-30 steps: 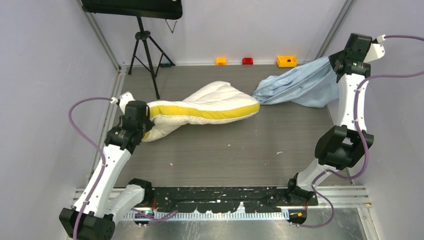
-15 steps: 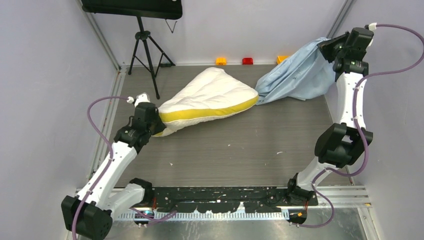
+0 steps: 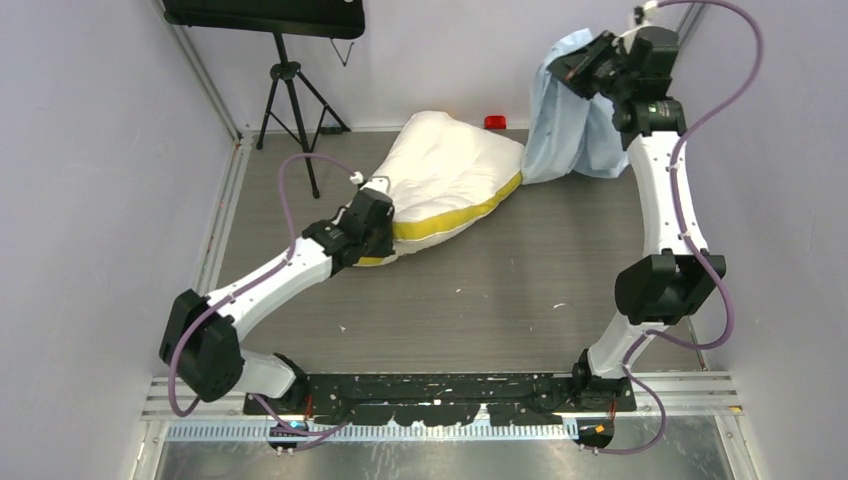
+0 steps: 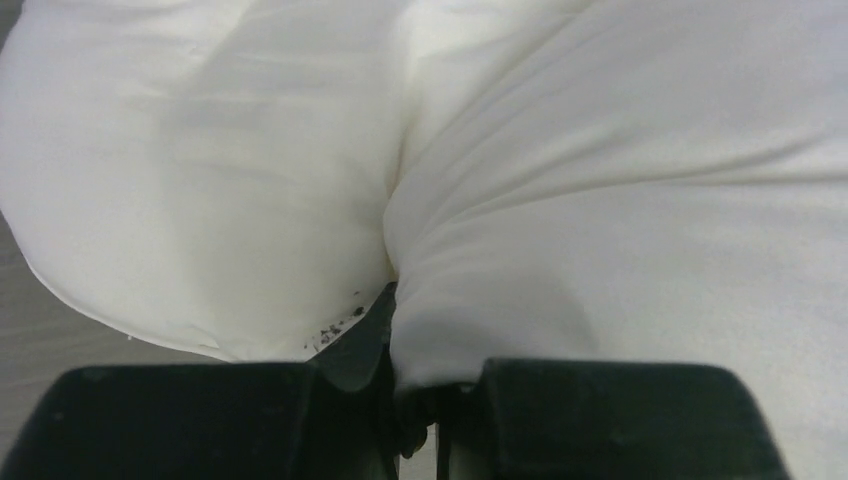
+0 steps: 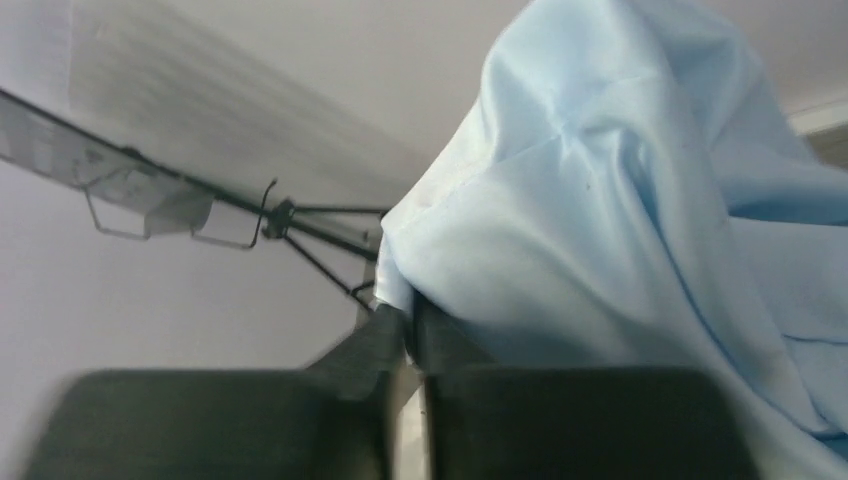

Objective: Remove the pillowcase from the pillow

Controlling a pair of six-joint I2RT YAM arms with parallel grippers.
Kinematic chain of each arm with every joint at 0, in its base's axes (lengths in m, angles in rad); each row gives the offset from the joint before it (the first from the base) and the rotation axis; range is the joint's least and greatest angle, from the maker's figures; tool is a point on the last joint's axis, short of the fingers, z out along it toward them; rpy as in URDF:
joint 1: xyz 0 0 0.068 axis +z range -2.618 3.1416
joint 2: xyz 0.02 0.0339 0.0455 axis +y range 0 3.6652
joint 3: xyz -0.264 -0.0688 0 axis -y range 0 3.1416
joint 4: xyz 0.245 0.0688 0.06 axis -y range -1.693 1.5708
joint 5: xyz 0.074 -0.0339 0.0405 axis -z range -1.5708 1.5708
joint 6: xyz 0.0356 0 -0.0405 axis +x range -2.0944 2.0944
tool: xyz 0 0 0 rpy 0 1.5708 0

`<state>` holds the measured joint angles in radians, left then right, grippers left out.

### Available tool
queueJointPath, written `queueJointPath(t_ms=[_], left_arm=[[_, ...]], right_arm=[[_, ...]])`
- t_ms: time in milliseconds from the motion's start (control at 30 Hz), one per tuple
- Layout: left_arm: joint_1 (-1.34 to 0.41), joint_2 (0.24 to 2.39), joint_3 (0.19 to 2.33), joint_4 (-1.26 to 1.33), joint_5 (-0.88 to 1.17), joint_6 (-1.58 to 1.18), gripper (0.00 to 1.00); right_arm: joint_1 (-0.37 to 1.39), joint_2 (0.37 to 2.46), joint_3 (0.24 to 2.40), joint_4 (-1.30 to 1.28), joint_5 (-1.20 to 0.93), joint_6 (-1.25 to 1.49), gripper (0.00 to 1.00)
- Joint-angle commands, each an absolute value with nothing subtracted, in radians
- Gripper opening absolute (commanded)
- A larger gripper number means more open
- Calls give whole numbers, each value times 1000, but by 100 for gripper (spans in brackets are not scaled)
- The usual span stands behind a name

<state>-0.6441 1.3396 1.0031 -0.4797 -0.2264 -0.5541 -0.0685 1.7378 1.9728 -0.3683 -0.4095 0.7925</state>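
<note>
**One holds high, one holds low**

The right hand is up high at the far right, pinching the top of the pillowcase tight, so it hangs down. The pillow lies on the bench. It slants from the left hand — squeezed tight on its near corner — toward the pillowcase. The pillowcase may cover the pillow's far tip, but that is hard to see.

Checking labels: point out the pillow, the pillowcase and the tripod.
pillow point(image 3: 450, 165), top external view, middle of its white top face.
pillowcase point(image 3: 565, 140), top external view, middle of the hanging blue fabric.
tripod point(image 3: 285, 71), top external view, hub where the legs meet.
</note>
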Motion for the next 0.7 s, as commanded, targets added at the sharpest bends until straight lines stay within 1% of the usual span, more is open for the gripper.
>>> queueJointPath(t_ms=[0, 67, 100, 133, 167, 300, 333, 400, 467, 600, 667], left_arm=[[-699, 1373, 1117, -467, -217, -430, 27], [-703, 1358, 1140, -523, -207, -425, 59], [-703, 1346, 1146, -547, -215, -425, 68], [-703, 1327, 1150, -573, -221, -424, 75], [-703, 1306, 1148, -595, -233, -420, 80], [-701, 1171, 1126, -640, -311, -419, 95], [-700, 1138, 1121, -650, -327, -419, 97], [-698, 1074, 1108, -658, -353, -408, 100], [-697, 1014, 1092, -659, -393, -404, 100], [-683, 926, 1046, -632, -445, -399, 100], [-668, 904, 1014, -598, -463, -403, 100]], right_arm=[[-28, 1721, 2011, -403, -487, 703, 41], [-28, 1685, 1992, -463, -436, 672, 82], [-28, 1662, 1977, -485, -401, 652, 85], [-28, 1633, 1958, -503, -370, 634, 86], [-29, 1604, 1932, -513, -344, 616, 87], [-32, 1460, 1793, -513, -265, 565, 88], [-32, 1425, 1751, -508, -249, 549, 88], [-32, 1340, 1655, -484, -213, 508, 88], [-32, 1248, 1540, -439, -182, 482, 88], [-33, 1042, 1202, -236, -160, 465, 85], [-32, 936, 1079, -153, -135, 468, 83]])
